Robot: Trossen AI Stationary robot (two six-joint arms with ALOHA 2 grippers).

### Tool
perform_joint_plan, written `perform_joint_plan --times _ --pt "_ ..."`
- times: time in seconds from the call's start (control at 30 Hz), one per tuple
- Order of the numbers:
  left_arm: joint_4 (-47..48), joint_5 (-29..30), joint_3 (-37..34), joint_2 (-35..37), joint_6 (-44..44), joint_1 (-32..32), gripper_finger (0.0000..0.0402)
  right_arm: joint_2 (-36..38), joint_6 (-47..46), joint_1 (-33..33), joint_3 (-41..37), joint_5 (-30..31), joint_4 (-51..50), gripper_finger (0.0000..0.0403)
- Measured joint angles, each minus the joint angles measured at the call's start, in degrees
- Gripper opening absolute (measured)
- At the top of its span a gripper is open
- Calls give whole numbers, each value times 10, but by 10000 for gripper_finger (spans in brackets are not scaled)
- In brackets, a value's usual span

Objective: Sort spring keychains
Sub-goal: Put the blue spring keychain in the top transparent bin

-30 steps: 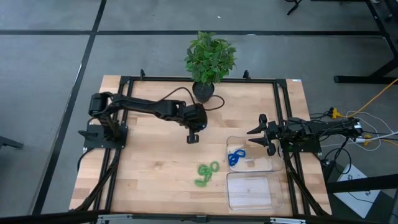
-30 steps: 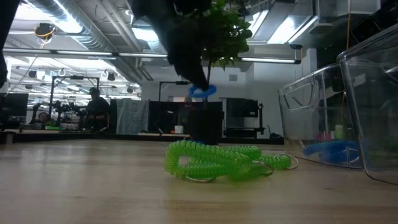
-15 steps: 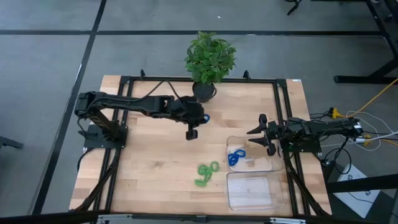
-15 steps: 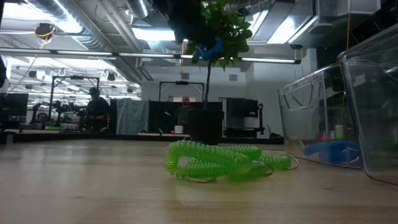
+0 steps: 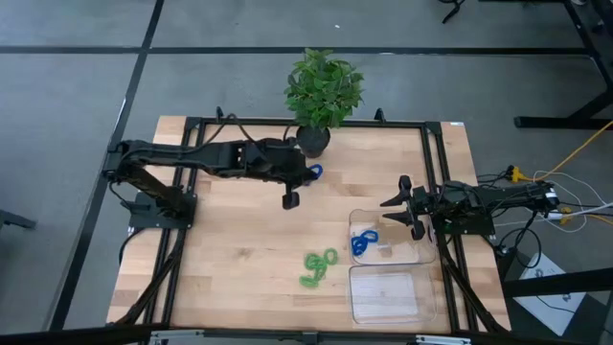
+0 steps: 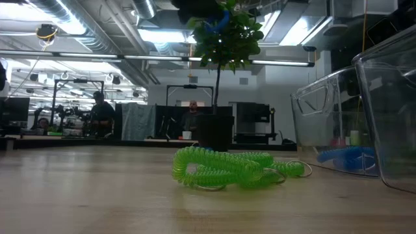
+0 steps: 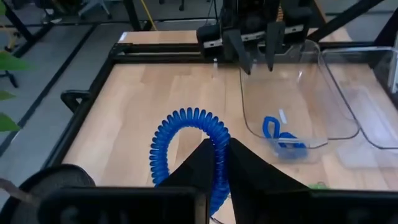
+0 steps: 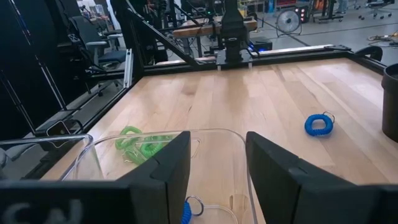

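Observation:
My left gripper is shut on a bright blue spring keychain, high above the table near the plant pot. In the high view the keychain is a blue spot; in the low view it is up by the leaves. Several green keychains lie in a heap on the wood left of the two clear trays. Blue keychains lie in the far tray. Another blue keychain lies on the wood by the pot. My right gripper is open at the far tray's right rim. My left gripper pinches the blue keychain between its two fingers at one stretch of the coil. The fingers point toward the table's right side, slanting down. The rest of the loop curves out ahead of the fingers, and the keychain is lifted clear of the table.
A potted plant stands at the table's far edge, close to my left gripper. The near tray sits in front of the far one. Black frame rails run along the table's sides. Bare wood lies left of the green heap.
My left gripper has risen with the blue keychain, from a little above the table to the height of the plant's leaves. It has drifted toward the far edge and the pot, and its wrist has turned. The green heap and the right arm have kept still.

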State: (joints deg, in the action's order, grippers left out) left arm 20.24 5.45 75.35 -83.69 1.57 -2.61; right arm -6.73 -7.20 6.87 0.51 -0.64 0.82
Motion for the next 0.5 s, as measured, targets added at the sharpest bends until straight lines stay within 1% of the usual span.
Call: perform_joint_plan --times 0.17,0.37,0.5 --pt "-18 0 0 1 -9 5 26 0 0 0 0 0 0 154" --pt "-94 -2 0 -8 -10 9 26 0 0 0 0 0 0 154" --pt "-119 -5 0 -14 -22 8 26 0 0 0 0 0 0 154"
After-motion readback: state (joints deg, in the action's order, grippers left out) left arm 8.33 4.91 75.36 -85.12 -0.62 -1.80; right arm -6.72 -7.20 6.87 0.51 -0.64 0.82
